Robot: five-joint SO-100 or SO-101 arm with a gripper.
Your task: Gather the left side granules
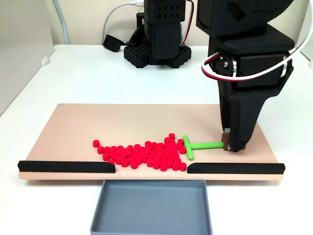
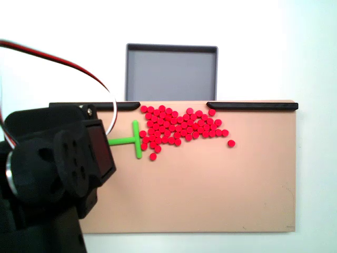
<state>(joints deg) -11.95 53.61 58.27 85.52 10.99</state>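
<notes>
Red granules (image 1: 142, 154) at nine o'clock of my green T-tool (image 1: 195, 145); gripper (image 1: 230, 145) clenched on its stem. Pushing fast could scatter strays past the black strips (image 1: 66, 167).

Grey tray (image 1: 151, 208) below tan board (image 1: 73, 127) — two black strips (image 1: 66, 167) along edge.

White table, pale wall

White tabletop (image 1: 78, 73) under even, soft light; a cream wall (image 1: 83, 19) behind it, a white cable (image 1: 116, 14) trailing down; grey panel at left edge.
</notes>
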